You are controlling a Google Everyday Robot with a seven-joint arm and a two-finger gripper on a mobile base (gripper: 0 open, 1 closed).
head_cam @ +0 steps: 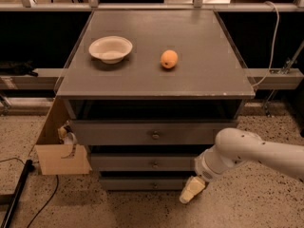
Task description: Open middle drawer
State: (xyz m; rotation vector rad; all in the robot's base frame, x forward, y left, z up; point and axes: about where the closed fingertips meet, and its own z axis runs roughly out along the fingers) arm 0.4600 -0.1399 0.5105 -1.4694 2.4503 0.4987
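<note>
The middle drawer is the second of three grey fronts under the grey cabinet top, with a small round knob at its centre; its front sits in line with the others. My gripper hangs at the end of the white arm, low and to the right of the knob, in front of the bottom drawer's right part. Its cream fingers point down and left, clear of the knob.
A white bowl and an orange fruit rest on the cabinet top. The top drawer is above. A cardboard box leans at the cabinet's left side, with a black cable on the speckled floor.
</note>
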